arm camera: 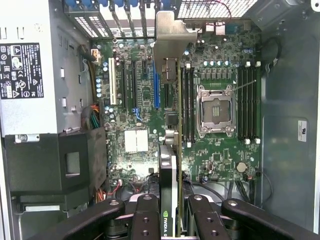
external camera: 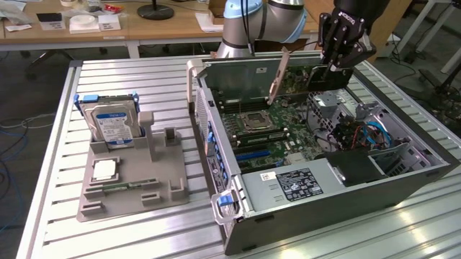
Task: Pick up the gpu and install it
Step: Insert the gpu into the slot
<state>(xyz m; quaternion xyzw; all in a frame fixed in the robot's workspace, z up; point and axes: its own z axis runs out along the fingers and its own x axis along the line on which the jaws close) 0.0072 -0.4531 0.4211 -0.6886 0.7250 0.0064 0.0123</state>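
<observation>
The gpu (external camera: 299, 81) hangs on edge over the open computer case (external camera: 324, 210), its green board facing roughly toward the exterior camera and its silver end bracket (external camera: 278, 75) toward the case's back wall. My gripper (external camera: 336, 67) is shut on the card's other, black end from above. In the wrist view the gpu (arm camera: 168, 175) is seen edge-on between my gripper (arm camera: 172, 220) fingers, its bracket (arm camera: 172, 40) near the case's slot openings. It hovers above the motherboard (arm camera: 220, 155), beside the blue expansion slot (arm camera: 156, 90), apart from the board.
A grey holder (external camera: 162, 189) on the slatted table at the exterior view's left carries a silver hard drive (external camera: 112, 121) and a small green memory stick (external camera: 126, 186). Inside the case are a CPU socket (external camera: 256, 121), a power supply (external camera: 303, 183) and cables (external camera: 360, 135).
</observation>
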